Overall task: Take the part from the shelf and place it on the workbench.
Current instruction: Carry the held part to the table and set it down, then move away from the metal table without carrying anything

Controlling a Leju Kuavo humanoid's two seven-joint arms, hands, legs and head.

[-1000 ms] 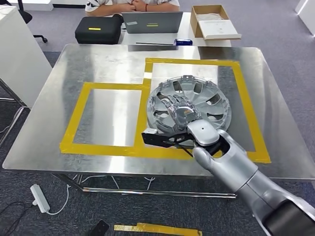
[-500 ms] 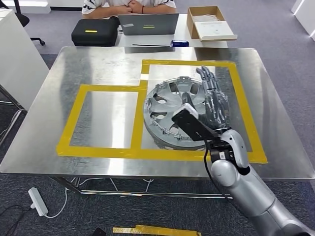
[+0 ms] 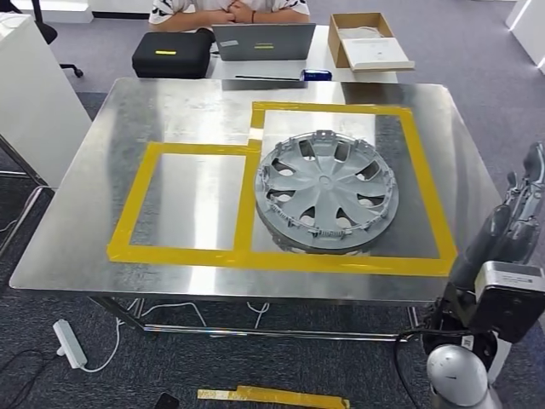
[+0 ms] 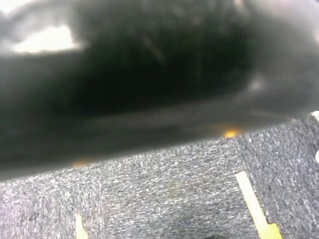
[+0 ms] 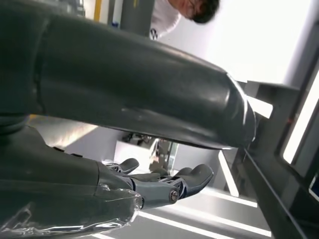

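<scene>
The part, a grey wheel cover, lies flat on the workbench inside the yellow-taped square at about two o'clock of centre; the right hand hangs at four o'clock, off the table, fingers apart and empty; placement looks done.

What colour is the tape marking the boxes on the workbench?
Yellow; the tape around the hubcap shows best in the head view.

grey part, yellow tape
</scene>
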